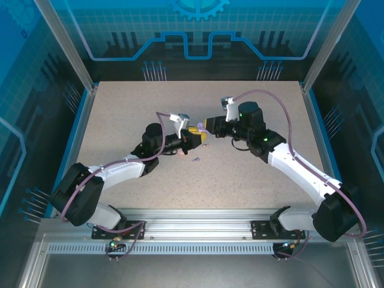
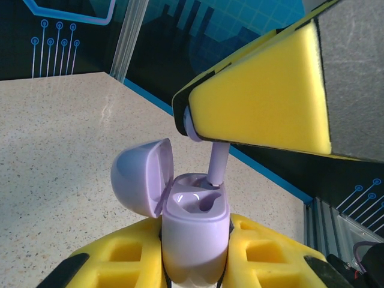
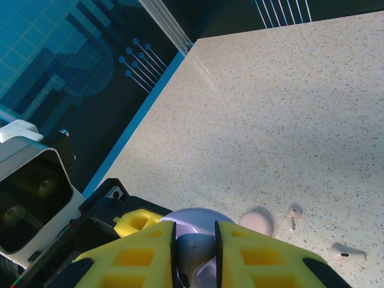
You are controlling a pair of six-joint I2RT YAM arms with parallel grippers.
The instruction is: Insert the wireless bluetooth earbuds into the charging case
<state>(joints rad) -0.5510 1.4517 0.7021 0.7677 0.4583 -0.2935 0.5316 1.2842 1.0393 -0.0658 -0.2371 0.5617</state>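
In the left wrist view my left gripper (image 2: 195,243) is shut on a purple charging case (image 2: 196,225), held upright with its lid (image 2: 141,177) swung open to the left. My right gripper (image 3: 195,240) is shut on a purple earbud (image 3: 194,255) directly above the case. The bud's stem (image 2: 217,163) reaches down into the far slot of the case. The near slot is bare. In the top view the two grippers meet at mid-table, left (image 1: 191,140) and right (image 1: 204,131). A pale pink earbud (image 3: 293,216) and another small bud (image 3: 347,251) lie on the table.
A closed pink case (image 3: 257,222) rests on the speckled table (image 1: 252,174) just beyond the grippers. A small purple bud (image 1: 195,159) lies near the left gripper. Blue walls and metal posts (image 1: 72,54) ring the table's back and sides.
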